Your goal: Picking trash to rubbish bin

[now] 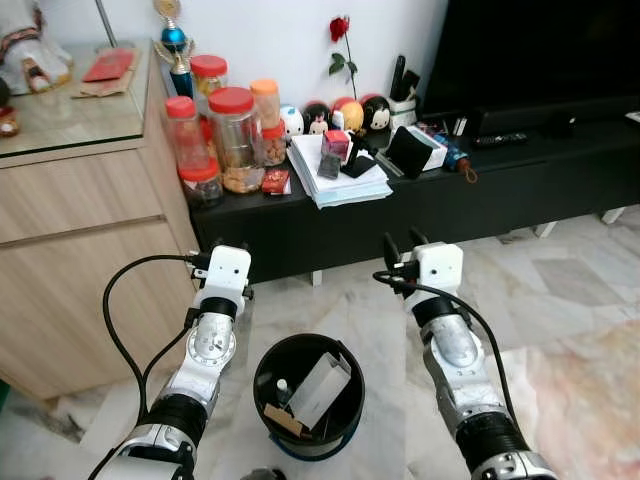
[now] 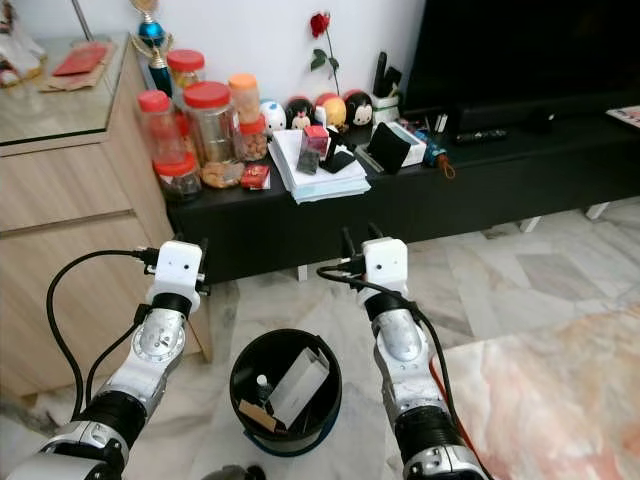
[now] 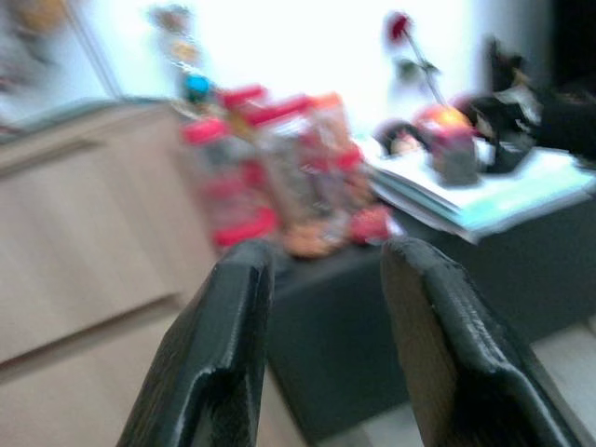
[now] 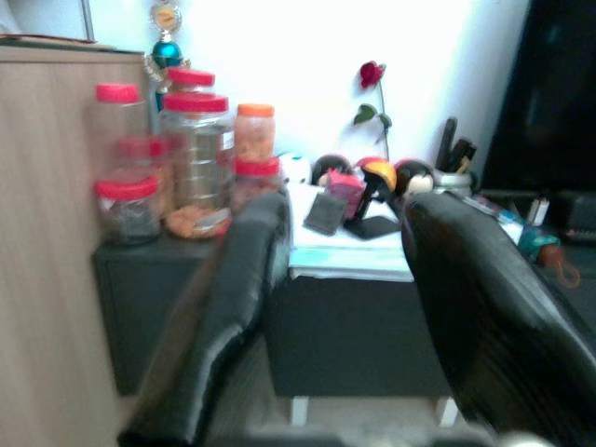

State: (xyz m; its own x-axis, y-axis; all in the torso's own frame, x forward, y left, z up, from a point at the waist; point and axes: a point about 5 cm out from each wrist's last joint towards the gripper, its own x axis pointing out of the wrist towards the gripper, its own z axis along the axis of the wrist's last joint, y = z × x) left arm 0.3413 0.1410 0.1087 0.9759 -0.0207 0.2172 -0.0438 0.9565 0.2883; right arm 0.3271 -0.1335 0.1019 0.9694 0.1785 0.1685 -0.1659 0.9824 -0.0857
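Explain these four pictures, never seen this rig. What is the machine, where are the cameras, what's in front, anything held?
It's a humanoid robot with two silver arms. Two pictures come from its head, looking down; two from wrist cameras looking along each gripper's black fingers. The left gripper and right gripper are both open and hold nothing, raised above a black rubbish bin on the marble floor, which already holds some trash. Ahead, a low black TV bench carries red-lidded jars, a paper stack and small figurines. A wooden cabinet stands left.
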